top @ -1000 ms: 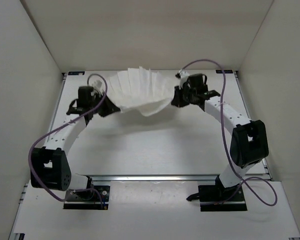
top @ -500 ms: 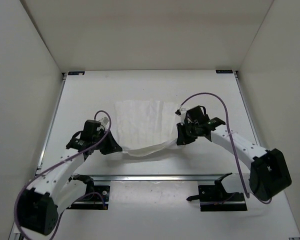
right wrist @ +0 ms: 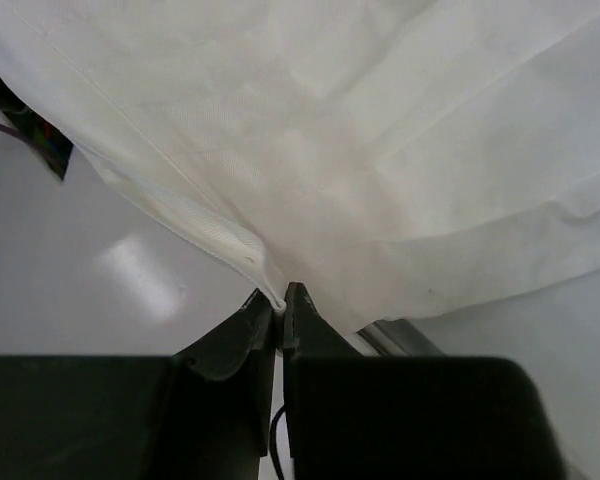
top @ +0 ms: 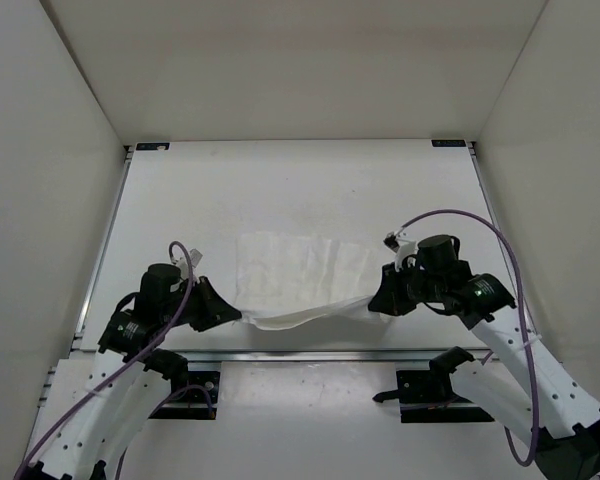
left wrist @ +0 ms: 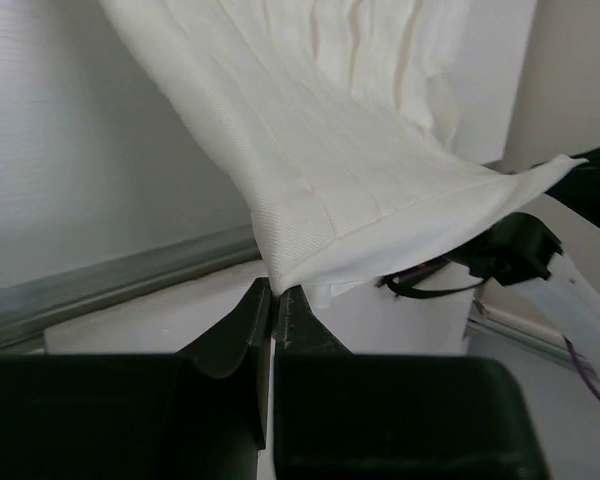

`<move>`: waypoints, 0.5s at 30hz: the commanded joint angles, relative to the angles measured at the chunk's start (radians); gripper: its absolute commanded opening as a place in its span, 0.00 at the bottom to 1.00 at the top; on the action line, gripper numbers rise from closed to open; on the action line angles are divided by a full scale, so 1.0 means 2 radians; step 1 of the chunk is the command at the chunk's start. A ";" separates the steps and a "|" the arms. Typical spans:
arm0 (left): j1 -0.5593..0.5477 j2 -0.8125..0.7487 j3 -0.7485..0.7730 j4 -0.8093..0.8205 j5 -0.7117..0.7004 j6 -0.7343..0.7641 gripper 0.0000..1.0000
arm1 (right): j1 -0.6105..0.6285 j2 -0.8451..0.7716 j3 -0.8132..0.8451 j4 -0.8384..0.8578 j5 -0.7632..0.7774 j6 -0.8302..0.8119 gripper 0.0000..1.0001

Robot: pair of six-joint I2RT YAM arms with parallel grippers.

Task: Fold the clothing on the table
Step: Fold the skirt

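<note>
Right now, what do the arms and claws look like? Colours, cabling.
Both the left arm and right arm are white tubular links with black joint housings. A purple cable loops loosely along each. The left claw and right claw are matte black, each with two tapering fingers on a blocky black body.

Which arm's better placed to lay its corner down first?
Left, marginally: left pincer grips the clothing corner nearer the near edge of the table; right pincer holds its corner slightly farther back.
</note>
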 commanded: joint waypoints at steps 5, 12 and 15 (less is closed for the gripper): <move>0.013 0.054 0.092 0.043 -0.036 -0.017 0.00 | -0.111 -0.002 0.063 -0.093 -0.019 -0.044 0.00; 0.051 0.270 0.107 0.244 -0.036 -0.018 0.00 | -0.208 0.131 0.041 0.062 -0.041 0.013 0.01; 0.065 0.383 0.137 0.297 -0.048 -0.021 0.00 | -0.228 0.190 0.033 0.137 -0.047 0.041 0.00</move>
